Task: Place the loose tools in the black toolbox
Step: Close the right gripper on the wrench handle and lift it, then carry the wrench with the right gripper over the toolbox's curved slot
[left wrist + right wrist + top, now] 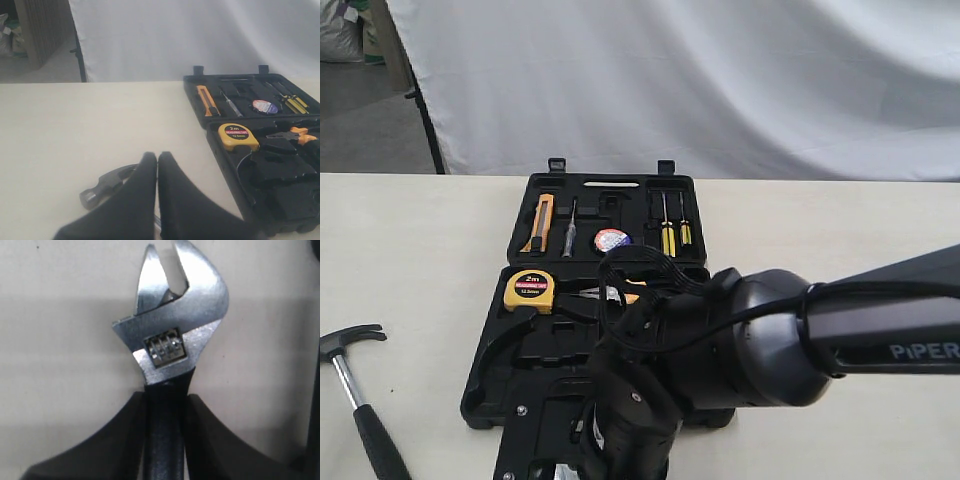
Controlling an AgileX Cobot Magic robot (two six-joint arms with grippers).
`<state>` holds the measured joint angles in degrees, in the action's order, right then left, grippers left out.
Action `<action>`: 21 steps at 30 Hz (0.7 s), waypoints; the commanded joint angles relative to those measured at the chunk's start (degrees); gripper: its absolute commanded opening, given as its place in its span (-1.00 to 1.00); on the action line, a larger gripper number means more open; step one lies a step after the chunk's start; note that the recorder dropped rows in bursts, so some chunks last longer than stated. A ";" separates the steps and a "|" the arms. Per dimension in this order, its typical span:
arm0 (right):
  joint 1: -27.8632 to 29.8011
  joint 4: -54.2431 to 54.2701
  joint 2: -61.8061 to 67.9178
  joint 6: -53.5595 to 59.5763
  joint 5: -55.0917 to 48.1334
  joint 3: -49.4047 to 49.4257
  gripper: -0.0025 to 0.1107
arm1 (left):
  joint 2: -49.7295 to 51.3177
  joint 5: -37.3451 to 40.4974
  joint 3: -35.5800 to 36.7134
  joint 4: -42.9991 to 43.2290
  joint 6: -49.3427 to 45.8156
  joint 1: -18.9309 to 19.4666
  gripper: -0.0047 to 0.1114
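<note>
Right arm (880, 320): dark grey link, white "PiPER" lettering (924, 352). Wrist housing (770, 340) glossy black, rounded; black cable loops (655, 268) over it; small silver screw (635, 397) below. Left fingers (135, 205), right fingers (112, 440): matte black, broad-based, tapering

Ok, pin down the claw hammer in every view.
Exterior: claw hammer lies left of the black toolbox, at the lower-left edge.
Left wrist: its head lies to the left of the left tool's fingers.
Right wrist: not in it.
Shared landmark: yellow tape measure, in exterior and left wrist.
</note>
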<state>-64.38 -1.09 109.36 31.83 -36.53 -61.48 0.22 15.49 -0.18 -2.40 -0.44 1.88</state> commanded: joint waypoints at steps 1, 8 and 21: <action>0.01 0.01 -2.18 0.69 -0.66 0.14 -0.96 | -0.22 -0.09 0.18 0.29 0.44 -0.48 -0.91; 0.16 -0.50 -4.59 0.79 -1.63 0.14 -0.96 | -0.22 -0.09 0.18 0.29 0.44 -0.48 -0.91; 0.30 -2.65 -5.95 1.13 -7.58 -5.33 -0.96 | -0.22 -0.09 0.18 0.29 0.44 -0.48 -0.91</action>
<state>-64.38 -2.84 104.20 32.71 -43.07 -65.12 0.22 15.49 -0.18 -2.40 -0.44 1.88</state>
